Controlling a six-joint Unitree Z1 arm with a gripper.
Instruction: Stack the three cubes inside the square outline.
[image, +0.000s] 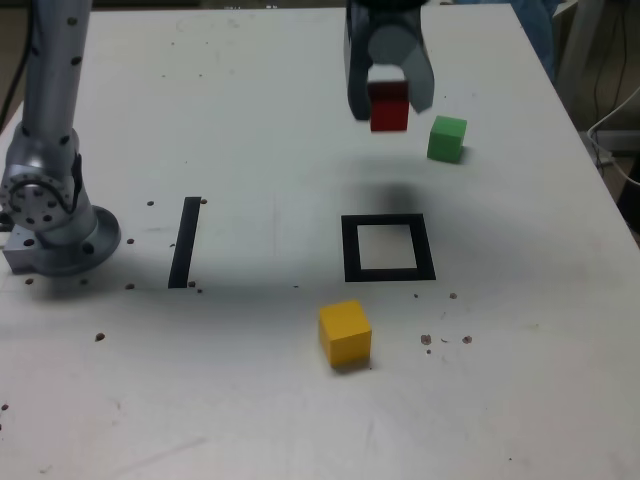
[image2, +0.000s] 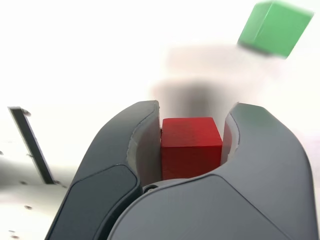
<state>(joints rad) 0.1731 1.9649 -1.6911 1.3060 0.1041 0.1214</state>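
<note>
The hand (image: 389, 100) grips the red cube (image: 389, 106) above the surface (image: 250, 120). The green cube (image: 446, 139) sits just beside it; the square outline (image: 388, 248) and yellow cube (image: 345, 333) lie farther off.

Raised hand (image: 389, 100) clamped, fingers down

Three cubes: one red cube (image: 389, 107), one green cube (image: 447, 139), one yellow cube (image: 345, 333). One square outline (image: 388, 247), one black strip (image: 185, 242).

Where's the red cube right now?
Red cube is held in the gripper above the table, beyond the square outline, left of the green cube in the exterior view.
</note>
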